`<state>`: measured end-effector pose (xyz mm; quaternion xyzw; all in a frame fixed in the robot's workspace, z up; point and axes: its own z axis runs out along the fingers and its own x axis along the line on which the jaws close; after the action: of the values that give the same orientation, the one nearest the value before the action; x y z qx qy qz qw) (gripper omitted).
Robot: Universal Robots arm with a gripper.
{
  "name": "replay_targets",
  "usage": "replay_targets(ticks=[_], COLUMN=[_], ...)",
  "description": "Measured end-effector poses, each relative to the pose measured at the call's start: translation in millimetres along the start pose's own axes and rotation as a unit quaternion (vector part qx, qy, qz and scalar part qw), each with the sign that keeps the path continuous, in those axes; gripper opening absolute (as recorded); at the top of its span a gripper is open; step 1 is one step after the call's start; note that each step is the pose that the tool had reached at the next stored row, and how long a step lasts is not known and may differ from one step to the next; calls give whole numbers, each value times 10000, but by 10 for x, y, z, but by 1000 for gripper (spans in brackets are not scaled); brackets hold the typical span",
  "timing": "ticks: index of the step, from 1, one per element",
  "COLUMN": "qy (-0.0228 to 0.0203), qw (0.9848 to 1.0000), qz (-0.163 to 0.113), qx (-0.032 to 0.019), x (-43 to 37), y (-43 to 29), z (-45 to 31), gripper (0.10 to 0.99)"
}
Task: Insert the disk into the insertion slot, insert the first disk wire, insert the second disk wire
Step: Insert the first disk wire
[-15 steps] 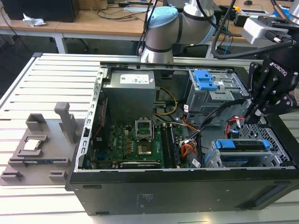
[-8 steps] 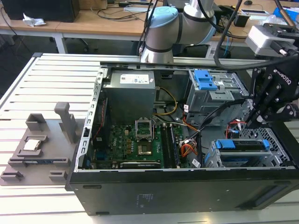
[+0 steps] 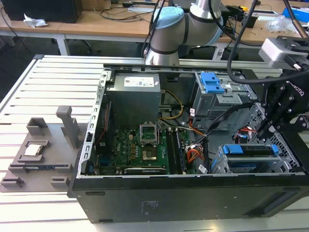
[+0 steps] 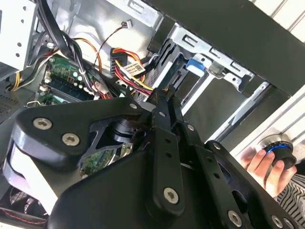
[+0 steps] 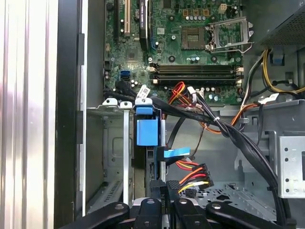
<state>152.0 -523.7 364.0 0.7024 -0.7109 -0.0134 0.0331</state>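
Note:
The disk (image 3: 248, 150), framed by its blue carrier, lies inside the insertion slot (image 3: 289, 163), the grey perforated cage at the exterior view's lower right. In the first wrist view the carrier's blue tab (image 5: 145, 130) stands edge-on between the cage's silver walls (image 5: 125, 157). My gripper (image 3: 266, 131) hangs over the cage's open end, its black fingers pressed together (image 5: 162, 188) (image 4: 167, 93). A bundle of red, yellow and black wires (image 5: 193, 175) ends right beside the fingertips. I cannot tell whether anything is pinched between them.
A taller grey box with a blue latch (image 3: 211, 83) stands behind the cage. The green motherboard (image 3: 140, 147), the power supply (image 3: 133, 96) and thick black cables (image 5: 228, 131) fill the case. A grey fixture (image 3: 41, 150) lies outside. A hand (image 4: 267, 164) holds a knob.

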Motion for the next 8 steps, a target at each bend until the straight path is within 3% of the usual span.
replay_targets(ticks=[8], qy=[1], qw=[10000], qz=[0], qx=[0], x=[0], y=[-2], z=[21], gripper=[169])
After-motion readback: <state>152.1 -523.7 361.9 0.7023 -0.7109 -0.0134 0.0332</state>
